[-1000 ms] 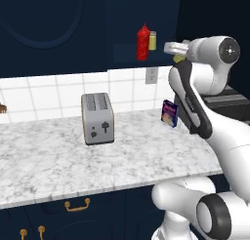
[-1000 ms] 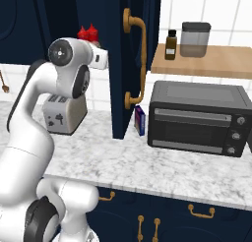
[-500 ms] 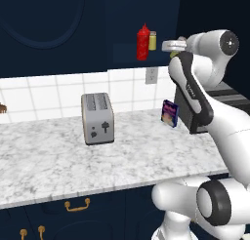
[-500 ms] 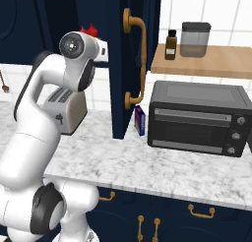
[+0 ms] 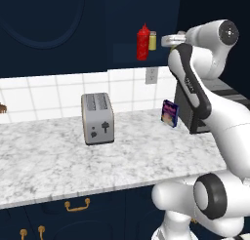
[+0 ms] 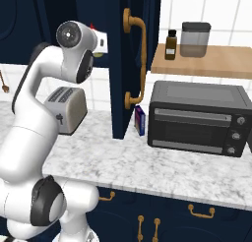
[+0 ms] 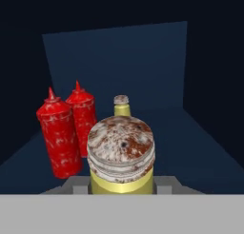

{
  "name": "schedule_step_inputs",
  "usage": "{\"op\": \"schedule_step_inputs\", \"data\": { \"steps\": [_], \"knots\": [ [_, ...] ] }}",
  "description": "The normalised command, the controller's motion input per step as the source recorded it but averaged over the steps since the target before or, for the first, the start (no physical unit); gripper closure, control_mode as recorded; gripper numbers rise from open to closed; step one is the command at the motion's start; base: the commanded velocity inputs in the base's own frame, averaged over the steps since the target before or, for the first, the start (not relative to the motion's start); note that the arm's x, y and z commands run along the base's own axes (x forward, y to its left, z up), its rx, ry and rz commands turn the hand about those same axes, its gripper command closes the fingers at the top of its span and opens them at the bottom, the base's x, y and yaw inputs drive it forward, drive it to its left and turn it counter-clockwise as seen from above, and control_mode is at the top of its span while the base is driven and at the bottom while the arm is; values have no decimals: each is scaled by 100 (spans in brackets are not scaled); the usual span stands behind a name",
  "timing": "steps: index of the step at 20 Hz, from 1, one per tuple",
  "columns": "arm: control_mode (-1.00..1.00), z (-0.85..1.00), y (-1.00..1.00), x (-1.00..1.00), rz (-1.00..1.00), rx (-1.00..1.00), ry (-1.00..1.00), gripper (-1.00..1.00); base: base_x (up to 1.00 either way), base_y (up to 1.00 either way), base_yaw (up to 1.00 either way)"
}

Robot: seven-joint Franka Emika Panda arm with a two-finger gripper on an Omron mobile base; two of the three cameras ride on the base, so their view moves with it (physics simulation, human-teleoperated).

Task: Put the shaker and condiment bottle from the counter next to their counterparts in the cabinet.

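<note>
The counter [image 5: 58, 161] is a long white and grey stone top over dark blue drawers. The black oven [image 6: 197, 119] sits on it at the right in the right base view. The silver toaster [image 5: 97, 118] stands near the middle of the counter in the left base view. A small purple box [image 5: 170, 113] stands at 3 o'clock from the toaster, just beside the oven. It has marks on its front, but they are too small to read.

The cabinet [image 7: 119, 71] is dark blue and its door is open. On its shelf stand two red bottles. In the hand view the condiment bottle [image 7: 58, 138] is at 9 o'clock from the shaker, and its red twin [image 7: 84, 119] is touching it, just behind. The little pale yellow shaker [image 7: 121, 106] stands further back, at 12 o'clock. No words show on any of them.

The gripper [image 7: 122, 185] is up at the cabinet. Its jaws are narrow and squeeze the shaker [image 7: 121, 157] between them. The shaker has a yellow body and a grey, rusty-looking cap. It is up over the front of the shelf, near the red bottles but not touching them.
</note>
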Motion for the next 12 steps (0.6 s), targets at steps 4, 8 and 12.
{"op": "schedule_step_inputs", "data": {
  "steps": [4,8,12],
  "knots": [
    [-100,0,0,0,0,-10,0,100,0,0,0],
    [-100,0,0,0,0,-9,0,100,0,0,0],
    [-100,0,0,0,0,-6,0,100,0,0,0]
  ]
}}
